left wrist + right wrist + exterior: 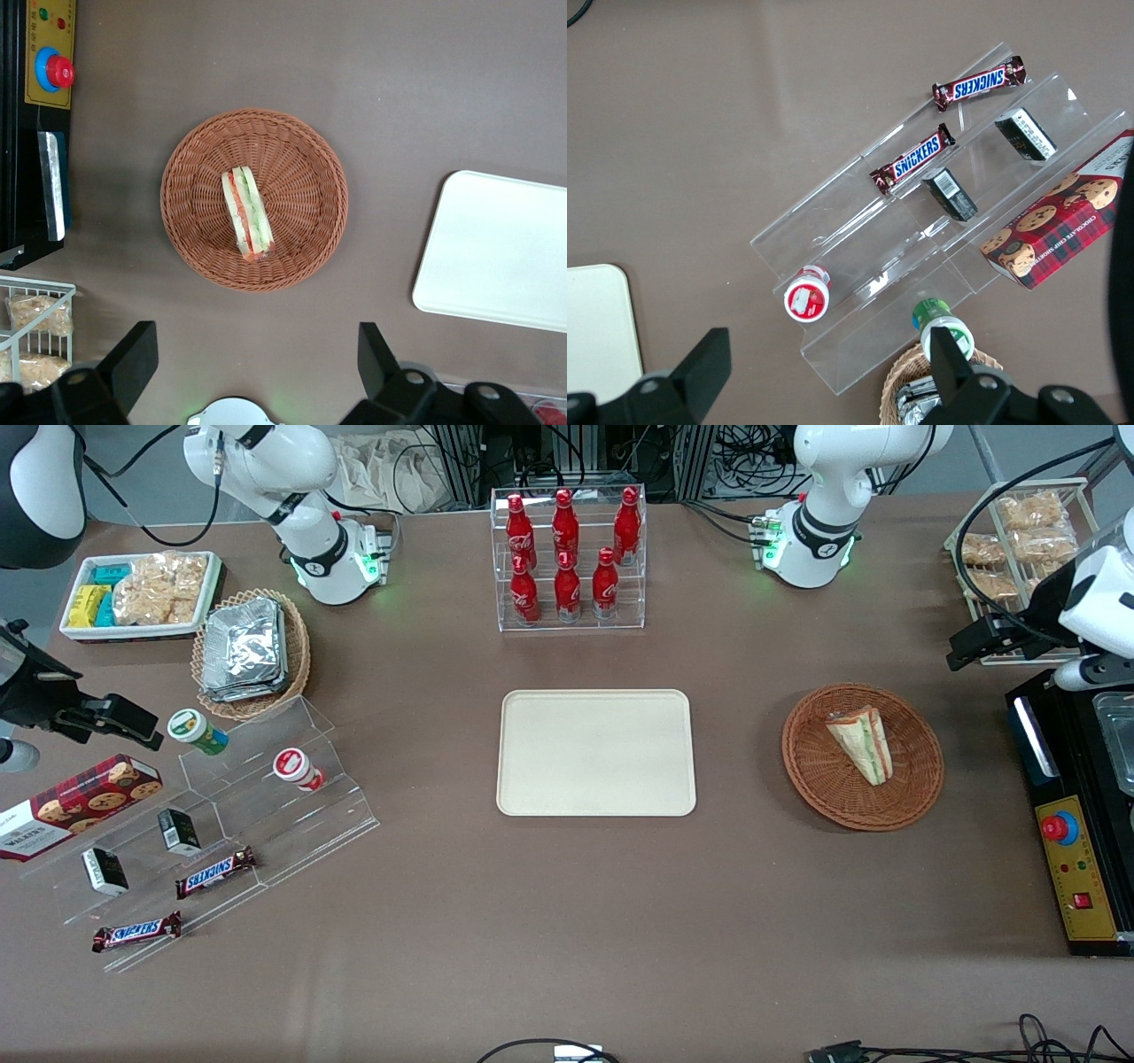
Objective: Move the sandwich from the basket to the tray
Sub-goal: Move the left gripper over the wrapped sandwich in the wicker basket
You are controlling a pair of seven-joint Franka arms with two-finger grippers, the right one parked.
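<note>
Wicker in a tight reddish-brown weave forms the round, shallow basket, which sits on the matte brown tablecloth toward the working arm's end of the table. On its ribbed floor lies the sandwich, a slim triangular wedge in clear wrap, white bread edges framing green and orange-red filling stripes, resting on its side and touching nothing but the weave. The tray, a smooth cream plastic rectangle with rounded corners and a low rim, lies flat at the table's middle, well apart from the basket. The left gripper hangs high above the tablecloth beside the basket, its two blocky black fingers spread wide with nothing between them. Farther from the front camera than the tray, a clear acrylic rack holds glossy red cola bottles in stepped rows
</note>
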